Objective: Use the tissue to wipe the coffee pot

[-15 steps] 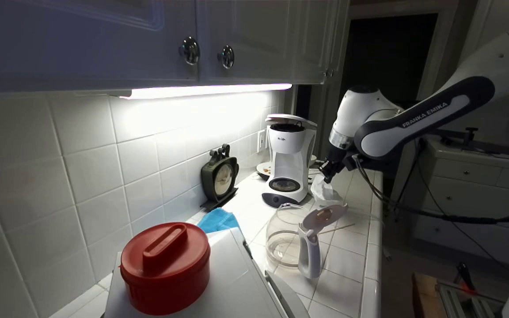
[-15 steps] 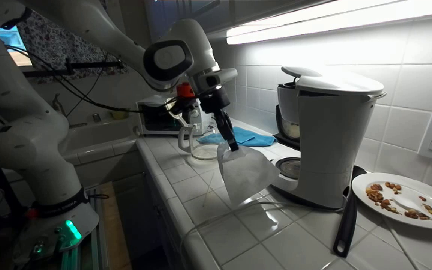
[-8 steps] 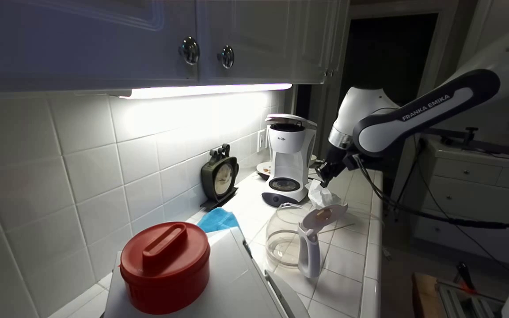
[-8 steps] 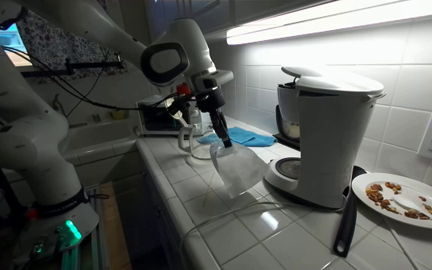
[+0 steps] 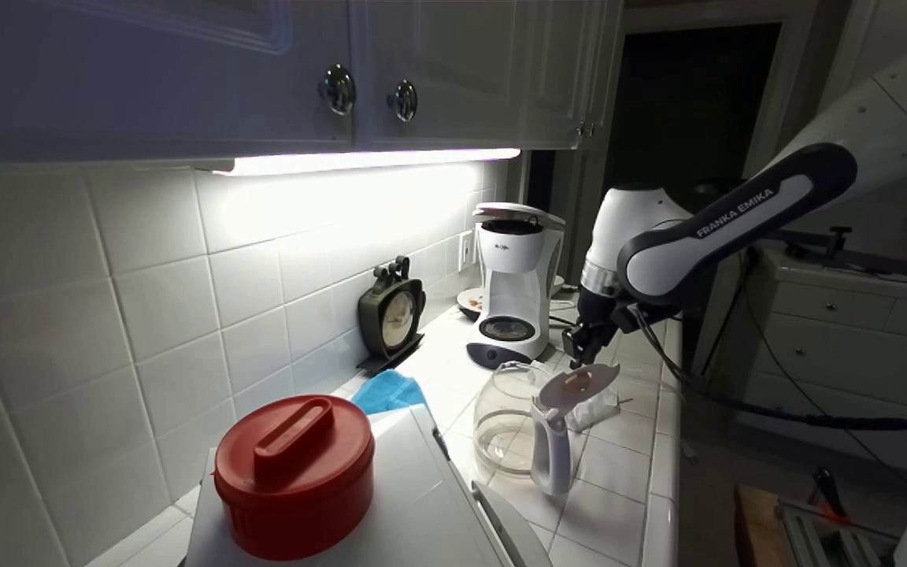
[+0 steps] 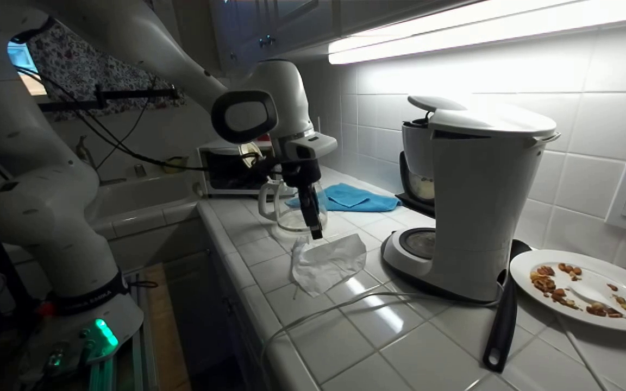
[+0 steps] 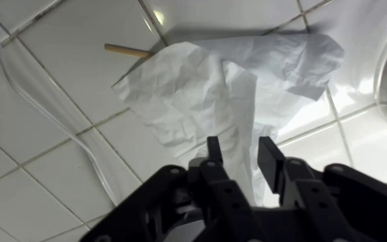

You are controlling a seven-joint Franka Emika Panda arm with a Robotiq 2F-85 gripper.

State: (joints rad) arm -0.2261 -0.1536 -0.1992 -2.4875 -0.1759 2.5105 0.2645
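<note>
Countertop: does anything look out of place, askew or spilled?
No spill or breakage shows. A thin wooden stick pokes out from under the tissue, seemingly stray. The lid of the coffee pot stands tipped open, and the top cover of the coffee machine is raised rather than shut.

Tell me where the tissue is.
In an exterior view, the tissue lies on the counter below the open gripper, left of the coffee machine, near the coffee pot.
</note>
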